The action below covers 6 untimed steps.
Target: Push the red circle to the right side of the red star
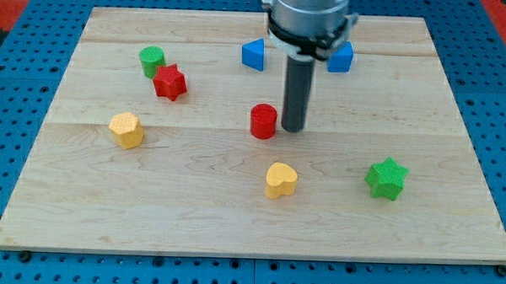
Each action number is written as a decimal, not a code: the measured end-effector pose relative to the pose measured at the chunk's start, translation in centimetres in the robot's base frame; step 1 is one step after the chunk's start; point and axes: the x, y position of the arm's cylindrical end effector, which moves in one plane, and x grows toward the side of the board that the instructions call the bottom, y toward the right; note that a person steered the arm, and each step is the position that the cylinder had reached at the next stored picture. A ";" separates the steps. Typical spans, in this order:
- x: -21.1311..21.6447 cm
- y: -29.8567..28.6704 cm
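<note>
The red circle [263, 121] stands near the middle of the wooden board [250, 218]. The red star [169, 82] lies toward the view's upper left, well left of the circle. My tip [293, 128] rests on the board just to the right of the red circle, very close to it or touching its right side. The dark rod rises from the tip to the arm's body at the view's top.
A green cylinder [151, 60] sits just up-left of the red star. A yellow hexagon block [127, 129] is at the left, a yellow heart [280, 180] below the circle, a green star [387, 178] at the lower right. Two blue blocks [253, 54] [341, 57] flank the rod at the top.
</note>
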 end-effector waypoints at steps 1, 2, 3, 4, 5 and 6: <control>1.3 -1.0; -2.5 -5.6; -5.0 -10.1; -7.1 -11.0; -7.9 -14.4; -6.2 -9.4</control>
